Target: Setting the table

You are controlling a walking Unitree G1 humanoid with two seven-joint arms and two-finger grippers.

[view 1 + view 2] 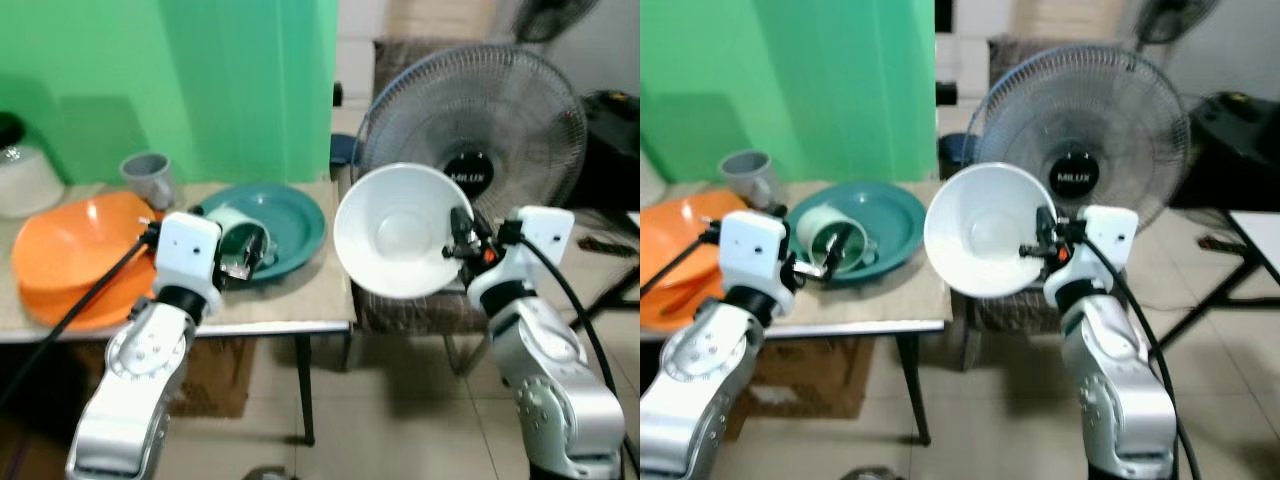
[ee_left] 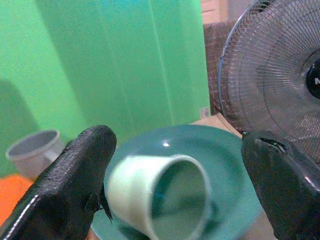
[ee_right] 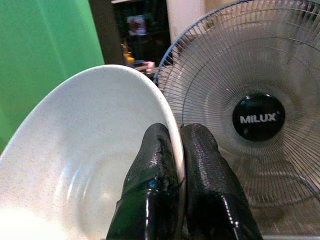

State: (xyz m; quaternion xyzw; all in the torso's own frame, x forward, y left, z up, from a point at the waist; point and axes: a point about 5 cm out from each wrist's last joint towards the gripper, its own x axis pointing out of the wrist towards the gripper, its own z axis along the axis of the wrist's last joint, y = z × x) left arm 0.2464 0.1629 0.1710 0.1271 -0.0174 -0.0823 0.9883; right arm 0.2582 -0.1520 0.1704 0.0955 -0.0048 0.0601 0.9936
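- Head views: the right gripper (image 1: 462, 238) is raised off the table's right edge, in front of a fan (image 1: 478, 130). Its fingers are pinched together on the rim of a white bowl (image 1: 395, 232), which is tipped up on edge with its hollow facing the camera.
- The left gripper (image 1: 244, 255) reaches over the table (image 1: 290, 310) to a teal plate (image 1: 290, 222). A pale green cup (image 1: 236, 222) lies on its side on that plate, with the gripper's fingers at its mouth.
- Orange plates (image 1: 75, 255) are stacked at the table's left end, touching the teal plate's edge or nearly so. A grey cup (image 1: 150, 178) stands upright behind them, and a white pot (image 1: 25, 180) sits at the far left. A green wall (image 1: 170, 80) backs the table.
- Left wrist view: the two black fingers (image 2: 75, 185) are spread wide apart, with the cup (image 2: 160, 200) lying between them, mouth turned toward the camera and dark teal inside. The plate (image 2: 200, 145) is under it, the grey cup (image 2: 32, 150) beyond, the fan (image 2: 272, 75) off to one side.
- Right wrist view: both fingers (image 3: 152, 185) are closed on the bowl's rim, one inside and one outside. The bowl (image 3: 85, 160) is white and faintly speckled. Behind it the fan (image 3: 250, 120) carries a "MILUX" badge at its hub.
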